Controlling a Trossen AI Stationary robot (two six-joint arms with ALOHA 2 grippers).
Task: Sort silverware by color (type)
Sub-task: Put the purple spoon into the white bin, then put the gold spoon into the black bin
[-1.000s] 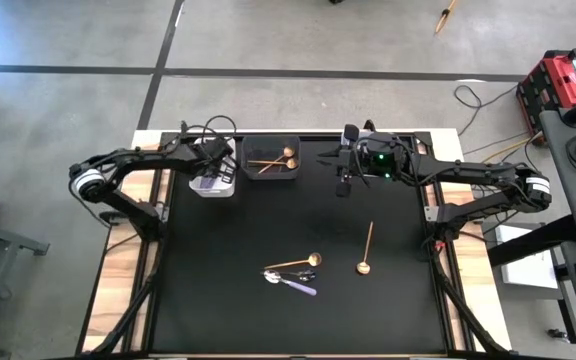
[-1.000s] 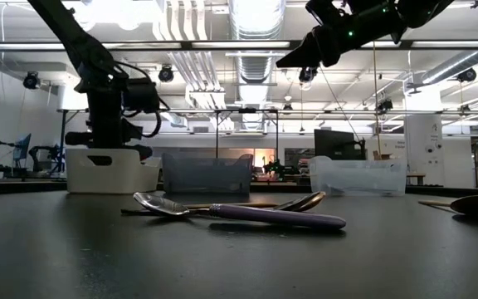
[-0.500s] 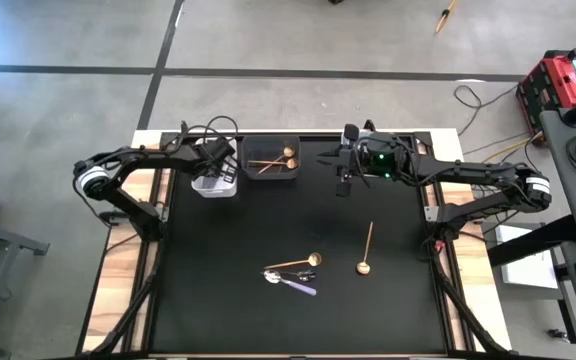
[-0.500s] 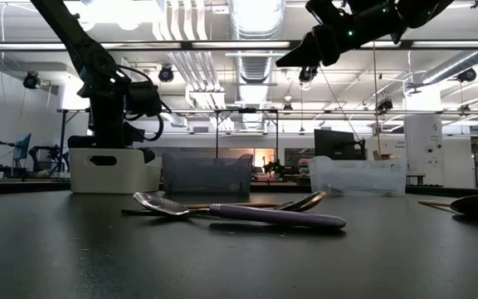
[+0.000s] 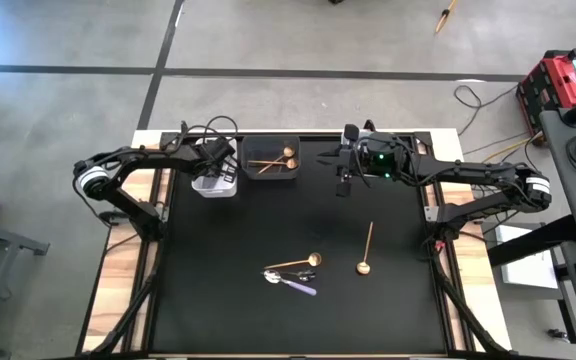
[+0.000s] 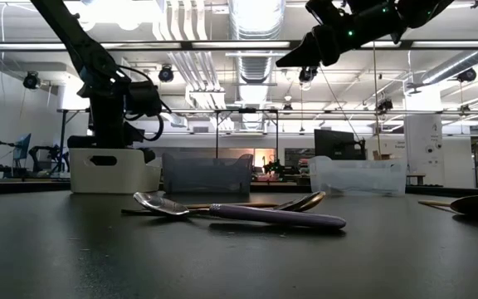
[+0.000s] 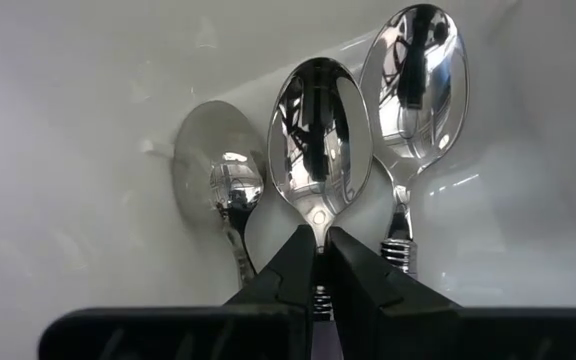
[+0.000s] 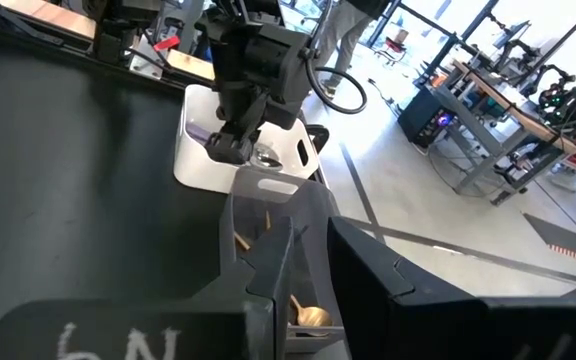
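The left gripper (image 7: 318, 262) is down in the white bin (image 5: 211, 184) at the table's (image 5: 208, 290) far left corner, pinched tight on the neck of a shiny spoon (image 7: 320, 150). Two more spoons lie beside it in the bin, so three show there. The left arm bends in from the left edge. The right gripper (image 5: 343, 186) hangs above the far edge, fingers a little apart, holding nothing. The dark bin (image 5: 272, 157) holds two gold spoons (image 5: 280, 158). Mid-table lie a gold spoon (image 5: 296, 262) beside a purple-handled one (image 5: 292, 283), and another gold spoon (image 5: 366, 249) nearer the right edge. Behind is a big workshop with ceiling lights.
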